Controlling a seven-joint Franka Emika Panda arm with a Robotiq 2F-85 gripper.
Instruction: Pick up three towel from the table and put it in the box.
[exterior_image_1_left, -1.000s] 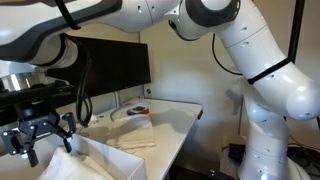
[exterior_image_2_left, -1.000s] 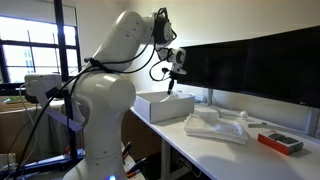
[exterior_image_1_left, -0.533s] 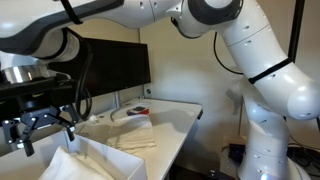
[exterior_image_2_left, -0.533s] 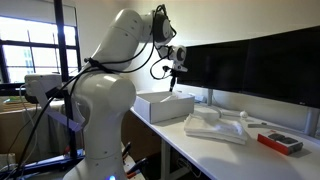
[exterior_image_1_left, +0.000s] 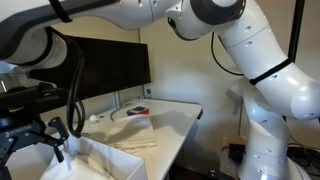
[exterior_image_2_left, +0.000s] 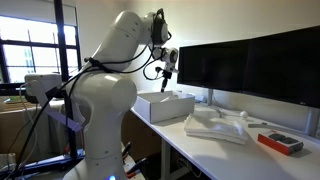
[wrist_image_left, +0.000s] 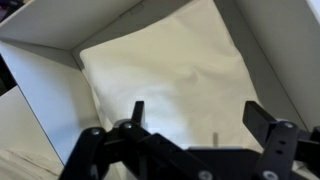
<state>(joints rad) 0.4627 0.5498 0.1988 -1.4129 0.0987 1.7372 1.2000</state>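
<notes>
Since before, the gripper is being drawn back over the box, jaws spread wide. Towels are being judged soft, light, best pinched at folds.

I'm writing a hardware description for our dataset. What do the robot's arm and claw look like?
The arm is glossy white, with rounded segments and a black band at a joint. Black cables loop near its wrist. The claw is black, with two blocky fingers.

White glossy arm, black joint bands, black cable, black pincer.
</notes>
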